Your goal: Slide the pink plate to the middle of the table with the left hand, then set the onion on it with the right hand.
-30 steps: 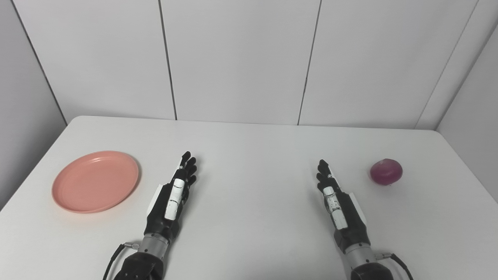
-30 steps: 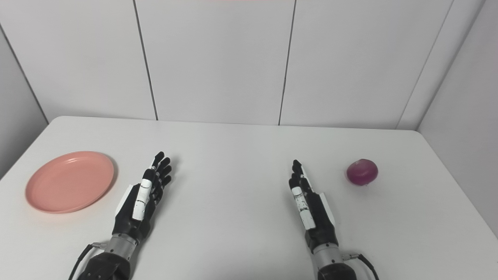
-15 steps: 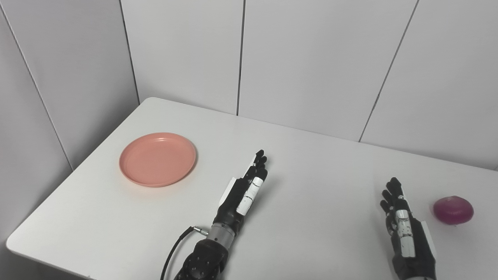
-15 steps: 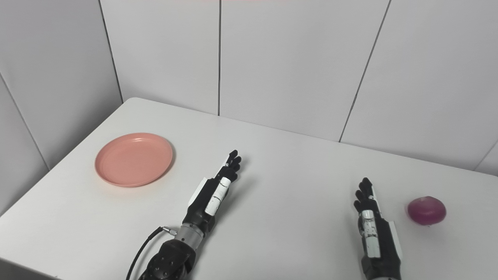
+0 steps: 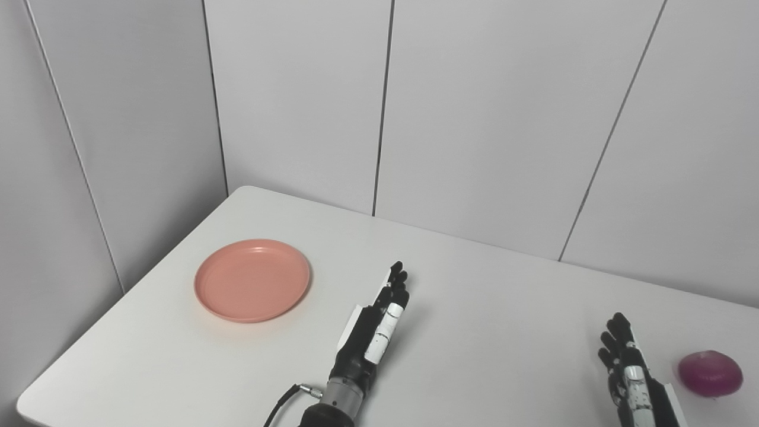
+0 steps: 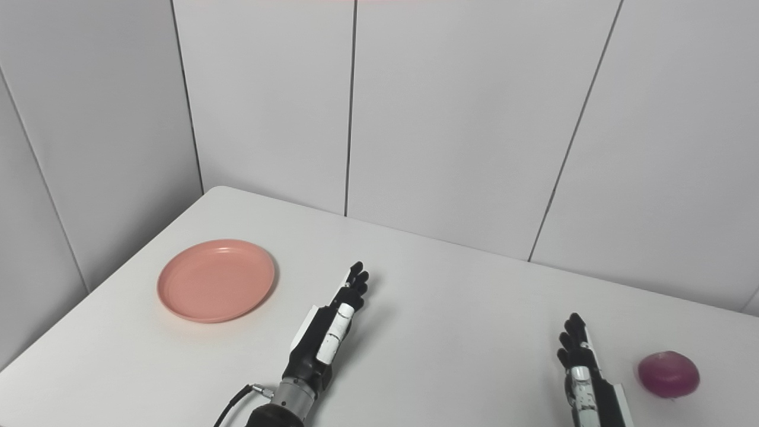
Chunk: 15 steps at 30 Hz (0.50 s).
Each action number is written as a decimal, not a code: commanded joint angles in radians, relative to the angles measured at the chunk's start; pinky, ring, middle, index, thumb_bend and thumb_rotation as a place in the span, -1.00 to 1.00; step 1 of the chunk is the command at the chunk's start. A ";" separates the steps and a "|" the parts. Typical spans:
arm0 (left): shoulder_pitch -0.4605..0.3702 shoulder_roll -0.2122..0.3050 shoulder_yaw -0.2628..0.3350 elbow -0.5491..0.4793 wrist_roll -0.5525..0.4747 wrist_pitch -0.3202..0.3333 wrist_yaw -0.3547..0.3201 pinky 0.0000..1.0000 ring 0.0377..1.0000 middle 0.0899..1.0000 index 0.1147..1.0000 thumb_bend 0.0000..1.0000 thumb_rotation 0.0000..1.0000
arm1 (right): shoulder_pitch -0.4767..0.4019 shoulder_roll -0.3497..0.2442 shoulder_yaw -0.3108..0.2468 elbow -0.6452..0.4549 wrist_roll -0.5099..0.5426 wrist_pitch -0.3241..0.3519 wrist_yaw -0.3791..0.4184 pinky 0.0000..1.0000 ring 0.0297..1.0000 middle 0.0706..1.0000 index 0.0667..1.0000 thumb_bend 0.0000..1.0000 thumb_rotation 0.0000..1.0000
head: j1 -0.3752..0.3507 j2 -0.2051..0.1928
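Observation:
The pink plate [image 5: 252, 279] lies flat and bare near the table's left side. A purple onion [image 5: 710, 373] rests on the table at the far right. My left hand [image 5: 375, 327] is held upright above the table to the right of the plate, open, fingers straight and pointing away from me, a clear gap from the plate. At the bottom right my right hand [image 5: 630, 377] stands open with straight fingers, just left of the onion and not touching it. Its wrist runs out of the picture.
The white table [image 5: 486, 308] has its left edge and rounded far-left corner close to the plate. Grey panelled walls [image 5: 474, 118] stand right behind the table and along its left side. A black cable [image 5: 278, 409] trails from my left wrist.
The camera has turned to the left and tipped up, so the whole scene has shifted right and down. Both hands have moved slightly; the plate and the onion are where they were.

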<state>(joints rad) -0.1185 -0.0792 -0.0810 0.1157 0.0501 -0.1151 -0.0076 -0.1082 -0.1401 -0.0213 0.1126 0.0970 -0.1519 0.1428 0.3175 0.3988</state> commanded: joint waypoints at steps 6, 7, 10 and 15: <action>-0.043 0.048 0.032 -0.026 -0.021 -0.011 -0.014 1.00 1.00 1.00 1.00 0.41 1.00 | 0.025 -0.006 -0.011 0.089 0.015 -0.068 0.011 1.00 1.00 1.00 1.00 0.07 0.91 | 0.003 -0.009; -0.047 0.054 0.034 -0.031 -0.014 -0.008 -0.012 1.00 1.00 1.00 1.00 0.42 1.00 | 0.024 -0.007 -0.012 0.094 0.021 -0.070 0.014 1.00 1.00 1.00 1.00 0.08 0.90 | 0.003 -0.010; -0.058 0.067 0.040 -0.043 -0.004 0.003 -0.005 1.00 1.00 1.00 1.00 0.42 1.00 | 0.021 -0.008 -0.013 0.105 0.030 -0.075 0.024 1.00 1.00 1.00 1.00 0.10 0.89 | 0.003 -0.013; -0.071 0.091 0.060 -0.076 -0.007 0.032 0.000 1.00 0.99 1.00 1.00 0.43 1.00 | 0.017 -0.006 -0.016 0.118 0.038 -0.074 0.035 1.00 1.00 1.00 1.00 0.18 0.86 | 0.005 -0.017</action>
<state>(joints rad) -0.1337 0.0006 -0.0277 0.0768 0.0334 -0.0816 -0.0153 -0.1369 -0.1518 -0.0347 0.1623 0.1187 -0.1802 0.1678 0.3221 0.3804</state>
